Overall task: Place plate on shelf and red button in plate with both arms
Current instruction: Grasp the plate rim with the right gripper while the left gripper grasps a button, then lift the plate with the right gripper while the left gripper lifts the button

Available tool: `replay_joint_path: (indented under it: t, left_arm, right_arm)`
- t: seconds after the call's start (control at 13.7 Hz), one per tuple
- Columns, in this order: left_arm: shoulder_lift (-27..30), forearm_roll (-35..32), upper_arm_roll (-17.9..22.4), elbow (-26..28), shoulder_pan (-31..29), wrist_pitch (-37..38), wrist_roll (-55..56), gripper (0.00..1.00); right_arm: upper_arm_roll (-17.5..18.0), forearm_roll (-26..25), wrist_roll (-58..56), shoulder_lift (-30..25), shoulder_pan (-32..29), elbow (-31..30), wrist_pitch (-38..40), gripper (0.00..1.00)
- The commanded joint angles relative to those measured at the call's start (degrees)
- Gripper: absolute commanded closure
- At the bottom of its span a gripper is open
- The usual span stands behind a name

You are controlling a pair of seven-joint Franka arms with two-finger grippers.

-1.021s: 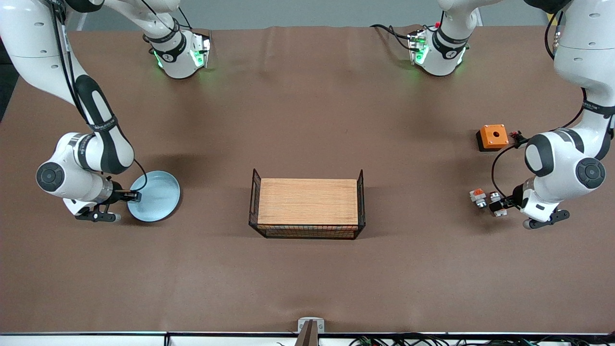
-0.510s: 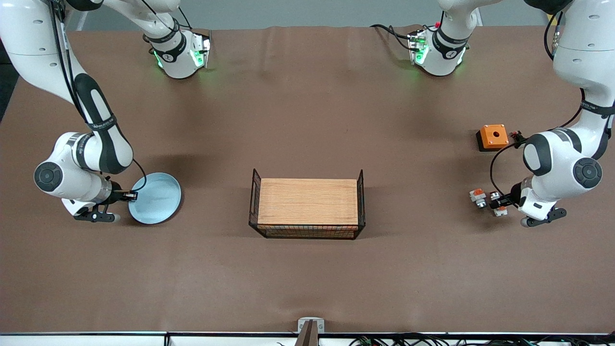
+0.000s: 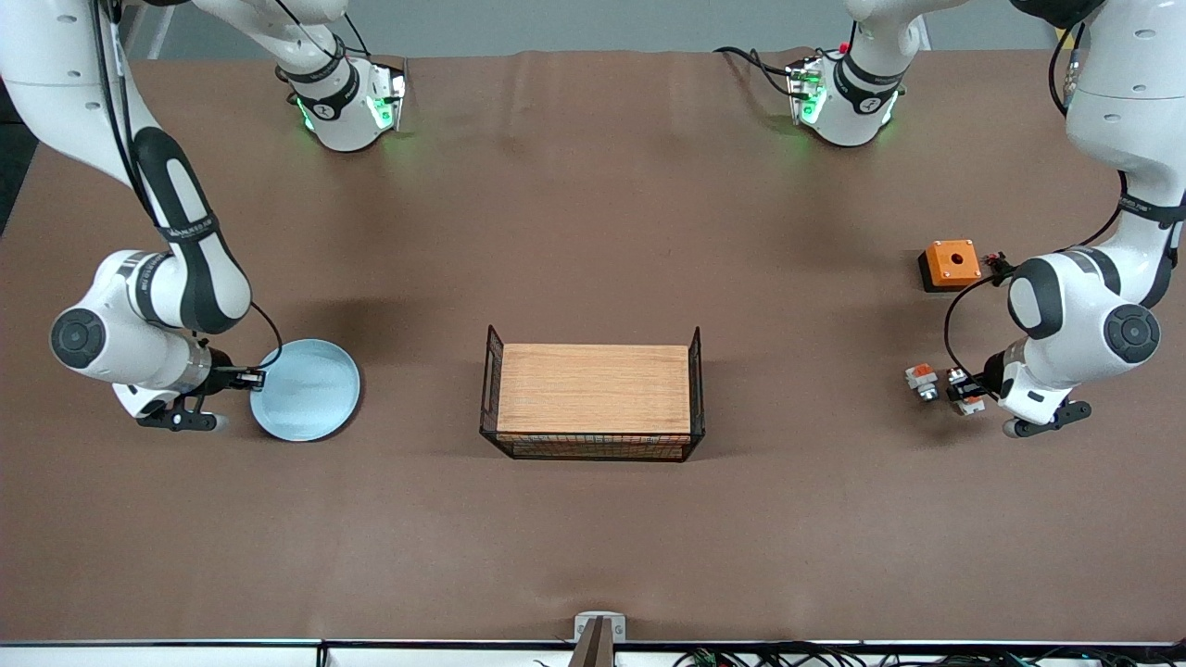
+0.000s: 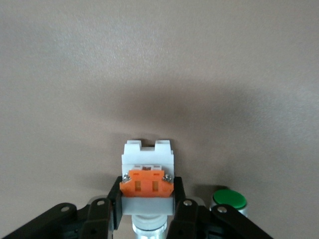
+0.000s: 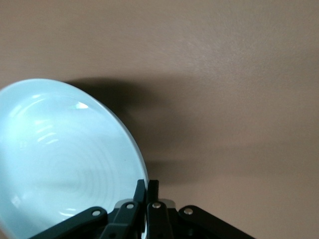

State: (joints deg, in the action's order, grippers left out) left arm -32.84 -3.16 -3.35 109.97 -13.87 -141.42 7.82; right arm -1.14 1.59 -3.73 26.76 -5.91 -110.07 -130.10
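**Both items gripped; placement outstanding**

Entries are listed from the right arm's end of the table to the left arm's end.

Right gripper (image 3: 248, 378), one: clamped on the rim of the plate, as confirmed in the right wrist view (image 5: 147, 191), where the fingers are seen pinched together over the edge.

Plate (image 3: 310, 389), one: pale blue, round, shallow. It is held by its rim at the right arm's end of the table and appears tilted, its gripped edge raised.

Wire basket (image 3: 593, 400), one: black wire, with a wooden top, at mid-table. It is judged the likely destination; nothing is seen on it.

White-and-orange block (image 3: 921, 380), one: lying on the table just beside the red button.

Orange square box (image 3: 950, 263), one: with a hole, farther from the front camera than the block.

Red button (image 3: 964, 391), one: held in the left gripper (image 3: 971, 389), whose fingers are closed on its white body (image 4: 148, 191). Whether it is clear of the table cannot be told.

Green cap (image 4: 228, 199), one: the button end of the white-and-orange block, seen in the left wrist view.

Progress: both grasps are judged complete; carrying and placing remain.
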Motion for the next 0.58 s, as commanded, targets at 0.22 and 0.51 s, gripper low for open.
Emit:
replay_joint_path:
  t: [0.22, 0.51]
  left_arm:
    - [11.56, -1.05, -1.74, -0.63, 0.07, 10.88, -1.23, 1.0]
    - [17.62, -0.97, -4.99, -2.83, -0.02, 17.91, -0.53, 1.0]
  right_arm:
    - [0.52, 1.05, 7.66, -11.53, 4.23, 8.54, 24.85, 1.0]
    - [0.52, 0.96, 23.89, -17.79, 11.78, 17.66, 43.92, 1.0]
